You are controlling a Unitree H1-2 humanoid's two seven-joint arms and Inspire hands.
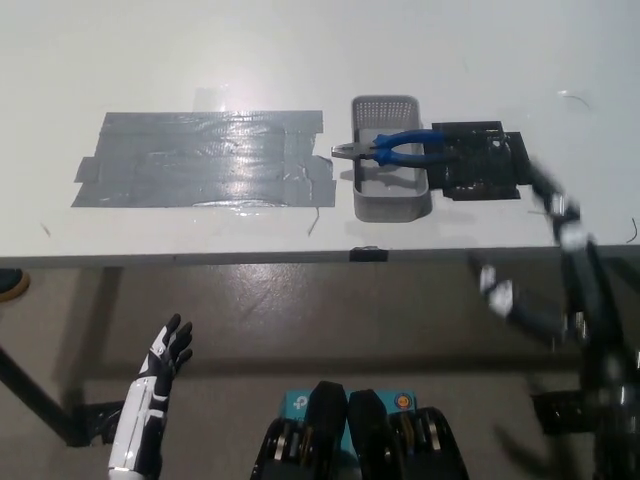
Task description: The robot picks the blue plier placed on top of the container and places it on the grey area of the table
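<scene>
A grey perforated container (391,160) sat on the white table (300,60), and the blue plier (392,149) lay across its rim, jaws pointing toward the grey taped area (205,158) just beside it. The black right hand (480,160) was off to the right of the handles, its grasp impossible to tell; the white left hand (167,350) hung released below the table edge.
</scene>
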